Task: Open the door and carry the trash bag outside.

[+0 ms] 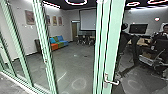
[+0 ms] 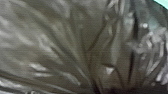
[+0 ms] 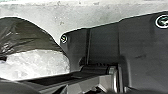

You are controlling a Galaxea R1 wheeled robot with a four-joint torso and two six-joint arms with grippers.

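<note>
- Green-framed glass wall [image 1: 47, 60] ahead, room behind it; door [image 1: 113, 37] right of centre in head view, ajar or closed unclear.
- Trash bag [image 3: 22, 32]: dark, bulging, alongside the robot's dark plate [image 3: 145, 55]; contact can't be confirmed.
- Bag is very close to the left wrist camera, pleats running together at one side. Left gripper is nearer to it, likely the carrying one; hedge, view is blurry and the grip itself is hidden.
- Grip state, left gripper and right gripper: cannot tell for either.
- Door handle [image 1: 113, 82]: low in head view, right of centre, lever lying roughly level, across the upright door edge.
- Key relation: handle ahead and slightly to the robot's right, bag nearer the left gripper; right gripper looks the better placed for the lever.
</note>
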